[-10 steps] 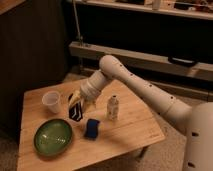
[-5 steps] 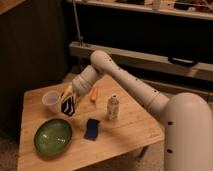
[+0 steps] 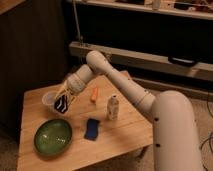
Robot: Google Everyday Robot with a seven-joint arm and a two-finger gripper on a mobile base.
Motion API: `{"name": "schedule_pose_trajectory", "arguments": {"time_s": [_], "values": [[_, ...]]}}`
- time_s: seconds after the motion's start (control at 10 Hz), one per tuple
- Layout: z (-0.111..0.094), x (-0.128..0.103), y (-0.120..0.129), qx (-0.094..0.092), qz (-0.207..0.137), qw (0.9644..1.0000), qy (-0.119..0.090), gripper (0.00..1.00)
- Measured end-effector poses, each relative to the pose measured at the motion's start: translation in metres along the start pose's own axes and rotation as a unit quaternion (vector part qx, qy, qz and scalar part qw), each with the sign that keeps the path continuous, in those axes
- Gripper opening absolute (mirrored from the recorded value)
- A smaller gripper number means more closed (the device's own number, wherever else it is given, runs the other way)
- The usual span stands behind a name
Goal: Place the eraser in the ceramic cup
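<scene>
The eraser (image 3: 62, 103), a flat black block with pale stripes, hangs tilted in my gripper (image 3: 65, 95), which is shut on its upper end. It hovers just right of and partly over the ceramic cup (image 3: 49, 99), a small whitish cup standing near the left of the wooden table (image 3: 125, 132). My white arm reaches in from the right across the table's back.
A round green plate (image 3: 52, 136) lies at the front left. A blue wavy-edged pad (image 3: 91, 128) lies mid-table, with a small white bottle (image 3: 113, 107) to its right and an orange object (image 3: 94, 93) behind. A dark wall and metal rail stand behind the table.
My gripper has carried the eraser leftward toward the cup, keeping it at the same height. Nothing else moved.
</scene>
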Motion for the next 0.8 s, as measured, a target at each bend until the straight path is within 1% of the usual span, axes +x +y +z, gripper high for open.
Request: {"name": "schedule_pose_trajectory", "arguments": {"time_s": [0.2,0.3,0.5,0.6,0.8], "values": [[0.004,0.005,-0.007,0.008,0.008,0.9999,-0.008,0.00],[0.007,0.009,-0.013,0.012,0.014,0.9997,-0.017,0.00],[0.008,0.012,-0.019,0.022,0.020,0.9991,-0.031,0.00],[0.012,0.012,-0.024,0.021,0.019,0.9988,-0.040,0.00],[0.016,0.011,-0.035,0.020,0.015,0.9985,-0.048,0.00]]}}
